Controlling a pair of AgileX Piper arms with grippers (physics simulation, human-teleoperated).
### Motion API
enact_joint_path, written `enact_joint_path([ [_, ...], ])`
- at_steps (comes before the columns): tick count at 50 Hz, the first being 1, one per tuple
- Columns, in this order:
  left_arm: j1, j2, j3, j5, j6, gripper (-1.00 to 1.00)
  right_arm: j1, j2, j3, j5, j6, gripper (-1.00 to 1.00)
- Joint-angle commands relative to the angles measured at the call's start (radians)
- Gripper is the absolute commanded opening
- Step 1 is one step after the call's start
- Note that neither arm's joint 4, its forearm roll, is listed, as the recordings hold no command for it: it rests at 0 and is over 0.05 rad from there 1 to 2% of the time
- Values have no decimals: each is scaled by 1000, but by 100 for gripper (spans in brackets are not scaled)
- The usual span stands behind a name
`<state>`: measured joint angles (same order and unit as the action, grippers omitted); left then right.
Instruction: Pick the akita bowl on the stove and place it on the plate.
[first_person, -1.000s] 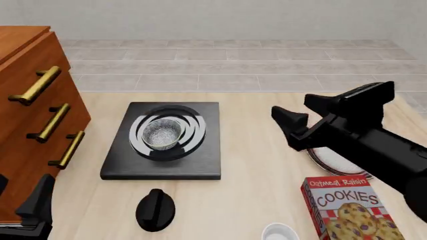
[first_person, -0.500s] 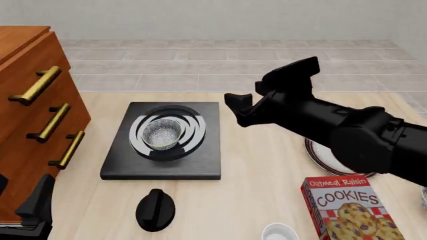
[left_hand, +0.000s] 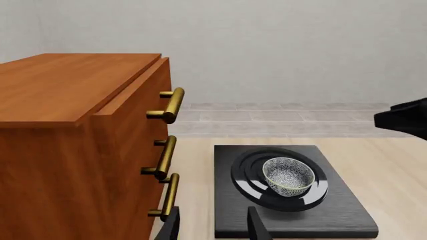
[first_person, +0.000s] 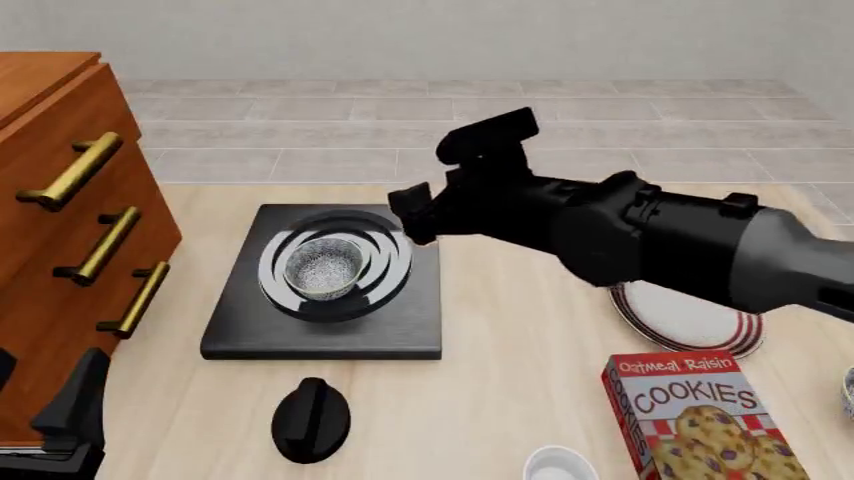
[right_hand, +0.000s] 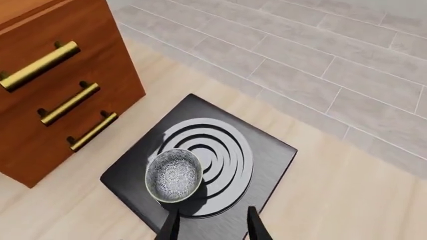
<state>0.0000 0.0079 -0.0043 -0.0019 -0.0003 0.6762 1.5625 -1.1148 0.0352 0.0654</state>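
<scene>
The akita bowl, speckled grey-white inside, sits upright on the burner rings of the black stove. My right gripper hangs open and empty above the stove's far right corner, up and to the right of the bowl. The right wrist view looks down on the bowl and stove past that open gripper. The red-striped plate lies at the right, partly hidden by the right arm. At the near left corner my left gripper is open and empty, facing the bowl.
A wooden drawer cabinet with brass handles stands left of the stove. A black oval knob lies in front of the stove. A cookies box and a small white bowl sit near the front right.
My right arm has swung left from over the plate to above the stove's right side, uncovering part of the plate. The left arm and the bowl have not moved.
</scene>
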Motion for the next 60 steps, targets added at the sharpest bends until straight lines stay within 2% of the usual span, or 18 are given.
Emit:
enact_joint_path([
  [1, 0, 0, 0, 0, 0, 100, 27, 116, -80, 19, 26, 100],
  [4, 0, 0, 0, 0, 0, 100, 33, 135, -96, 19, 33, 100],
  [6, 0, -1, 0, 0, 0, 100, 46, 142, -105, 10, -39, 100],
  [8, 2, -7, -4, 12, 1, 100, 48, 162, -119, 18, 3, 100],
  [12, 2, -7, -4, 12, 1, 100, 60, 194, -133, 6, 18, 100],
  [13, 2, -7, -3, 11, 1, 100, 79, 200, -137, 9, -9, 100],
  [15, 2, -7, -1, 9, 1, 100, 73, 218, -147, 1, 29, 100],
  [19, 2, -7, -2, 11, 0, 100, 80, 247, -165, 5, 13, 100],
  [20, 2, -7, -2, 11, 0, 100, 79, 272, -185, 19, -20, 100],
  [28, 2, -7, -1, 9, 1, 100, 57, 312, -207, 0, -6, 100],
  [30, 2, -7, -2, 9, 1, 100, 31, 307, -197, -40, -56, 100],
  [32, 2, -7, -1, 9, 1, 100, 23, 342, -224, -21, -44, 100],
  [33, 2, -7, -1, 9, 1, 100, 18, 344, -225, -31, -9, 100],
  [35, 2, -7, -2, 10, 1, 100, 17, 354, -235, -34, -24, 100],
  [38, 2, -7, -2, 10, 0, 100, 17, 373, -241, -41, -5, 100],
  [45, 2, -7, -1, 9, 1, 100, 26, 397, -245, -63, -16, 100],
  [54, 2, -7, -3, 11, 0, 100, 64, 424, -249, -72, 85, 100],
  [60, 2, -7, -3, 11, 0, 100, 59, 429, -249, -78, 95, 100],
])
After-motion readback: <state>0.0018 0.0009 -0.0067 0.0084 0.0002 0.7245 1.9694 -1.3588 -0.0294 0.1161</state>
